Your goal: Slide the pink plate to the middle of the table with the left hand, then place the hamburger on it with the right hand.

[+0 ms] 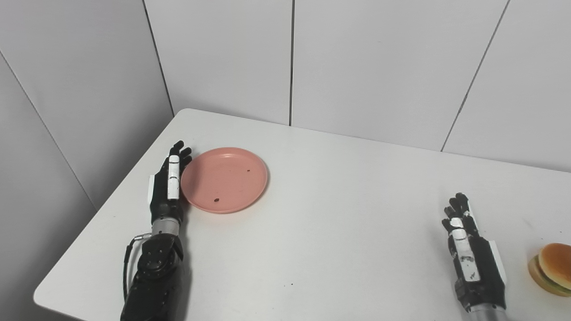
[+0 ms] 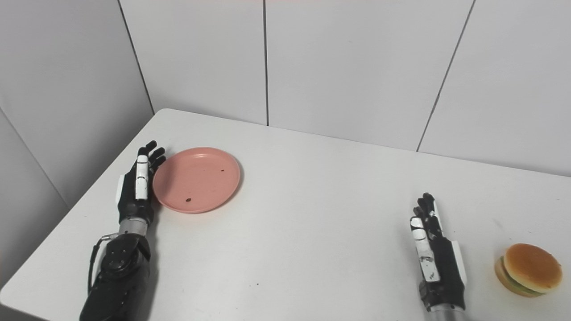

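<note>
The pink plate (image 1: 224, 179) lies near the counter's (image 1: 339, 232) far left corner, empty. The left robot hand (image 1: 168, 185) stands edge-on against the plate's left rim, fingers straight and holding nothing, apparently set to push it toward the middle. The right robot hand (image 2: 435, 254) rests edge-on near the front right edge, likewise empty, fingers extended, waiting just beside the hamburger (image 2: 528, 269).

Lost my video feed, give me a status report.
Left hand open, against plate at its left rim. Right hand open, empty, beside hamburger. Plate not yet at table middle. Path clear.
</note>
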Controlling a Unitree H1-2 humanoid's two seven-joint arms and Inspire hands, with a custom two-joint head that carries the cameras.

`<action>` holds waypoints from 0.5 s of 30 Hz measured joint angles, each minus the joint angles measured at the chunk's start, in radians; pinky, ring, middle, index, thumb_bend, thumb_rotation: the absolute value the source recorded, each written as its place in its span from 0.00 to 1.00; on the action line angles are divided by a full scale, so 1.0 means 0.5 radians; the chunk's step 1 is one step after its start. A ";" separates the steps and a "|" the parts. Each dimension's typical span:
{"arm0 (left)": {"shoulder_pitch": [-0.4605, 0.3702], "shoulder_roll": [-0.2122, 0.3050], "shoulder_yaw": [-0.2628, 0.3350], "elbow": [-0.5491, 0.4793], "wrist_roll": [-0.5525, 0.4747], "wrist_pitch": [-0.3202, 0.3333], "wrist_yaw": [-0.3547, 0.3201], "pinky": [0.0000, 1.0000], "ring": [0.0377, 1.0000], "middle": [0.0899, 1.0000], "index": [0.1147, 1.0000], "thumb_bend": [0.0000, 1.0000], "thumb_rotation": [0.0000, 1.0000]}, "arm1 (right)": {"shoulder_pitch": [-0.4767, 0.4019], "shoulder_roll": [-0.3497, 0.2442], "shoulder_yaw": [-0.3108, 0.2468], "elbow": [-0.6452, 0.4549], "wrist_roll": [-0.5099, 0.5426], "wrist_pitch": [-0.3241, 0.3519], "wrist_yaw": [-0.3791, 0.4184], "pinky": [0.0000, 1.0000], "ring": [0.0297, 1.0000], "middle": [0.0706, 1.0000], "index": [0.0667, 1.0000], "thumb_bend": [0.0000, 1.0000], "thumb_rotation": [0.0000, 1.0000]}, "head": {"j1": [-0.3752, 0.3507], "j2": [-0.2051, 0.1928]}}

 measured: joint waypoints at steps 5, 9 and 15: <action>-0.002 -0.014 -0.011 0.000 -0.041 0.009 -0.015 0.89 0.87 0.83 0.81 0.58 1.00 | 0.000 0.000 0.000 0.003 0.001 0.000 0.001 1.00 1.00 1.00 1.00 0.53 0.84 | -0.018 0.003; -0.002 -0.018 -0.043 -0.023 -0.098 0.058 -0.079 0.89 0.88 0.85 0.83 0.55 1.00 | 0.003 0.000 0.000 -0.007 0.001 0.008 0.000 1.00 1.00 1.00 1.00 0.54 0.84 | -0.028 0.006; -0.018 -0.152 -0.178 -0.086 -0.118 0.095 -0.195 0.85 0.86 0.82 0.80 0.55 1.00 | -0.004 0.006 0.009 -0.007 0.000 0.022 0.004 1.00 1.00 1.00 1.00 0.52 0.85 | -0.049 0.006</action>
